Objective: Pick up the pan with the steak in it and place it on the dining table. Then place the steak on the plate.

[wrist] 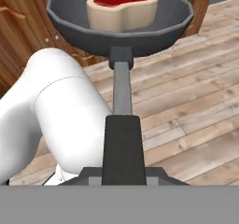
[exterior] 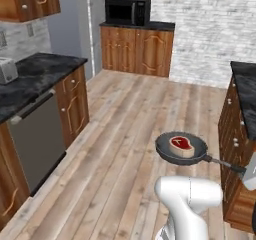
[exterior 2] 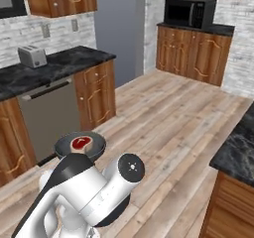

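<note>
pan [exterior: 181, 149] lifted, in the air over the floor, steak [exterior: 181, 144] in it. hand [wrist: 122, 178] clamped on the handle end. left: reach the counter [exterior: 246, 91], set pan, plate steak.

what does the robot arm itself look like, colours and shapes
The arm is glossy white, built of fat rounded cylindrical links with dark joints. One joint ends in a round black cap with a small white dot at its centre. No cables or lettering are visible.

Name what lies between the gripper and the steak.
The pan's thin handle runs from the gripper to the steak, in the hand view.
</note>
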Robot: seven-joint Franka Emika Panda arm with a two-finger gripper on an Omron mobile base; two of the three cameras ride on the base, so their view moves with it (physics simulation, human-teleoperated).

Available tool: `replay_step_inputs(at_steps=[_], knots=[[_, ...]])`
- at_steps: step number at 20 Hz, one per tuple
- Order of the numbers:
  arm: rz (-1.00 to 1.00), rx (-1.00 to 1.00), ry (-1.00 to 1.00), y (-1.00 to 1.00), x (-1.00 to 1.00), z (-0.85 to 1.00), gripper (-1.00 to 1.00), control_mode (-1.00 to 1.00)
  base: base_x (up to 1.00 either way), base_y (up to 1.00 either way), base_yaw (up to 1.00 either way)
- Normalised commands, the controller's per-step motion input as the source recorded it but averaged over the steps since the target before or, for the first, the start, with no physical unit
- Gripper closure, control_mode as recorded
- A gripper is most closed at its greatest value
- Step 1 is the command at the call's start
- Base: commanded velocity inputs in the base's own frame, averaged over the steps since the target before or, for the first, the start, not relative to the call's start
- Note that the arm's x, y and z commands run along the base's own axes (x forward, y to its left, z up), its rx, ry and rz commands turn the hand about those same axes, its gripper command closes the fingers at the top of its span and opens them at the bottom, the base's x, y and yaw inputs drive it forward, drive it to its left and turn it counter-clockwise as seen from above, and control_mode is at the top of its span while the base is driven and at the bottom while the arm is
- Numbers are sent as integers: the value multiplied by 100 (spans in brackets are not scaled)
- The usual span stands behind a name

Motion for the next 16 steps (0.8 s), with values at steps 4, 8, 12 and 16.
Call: replay_step_inputs(at_steps=[4, 8, 12, 16], knots=[[0, 0, 0, 0, 0, 0, 100, 100, 0, 0, -50], [0, 0, 0, 0, 0, 0, 100, 100, -5, -12, -29], [0, 0, 0, 0, 0, 0, 100, 100, 0, 0, -2], [0, 0, 0, 0, 0, 0, 100, 100, 5, 17, -5]])
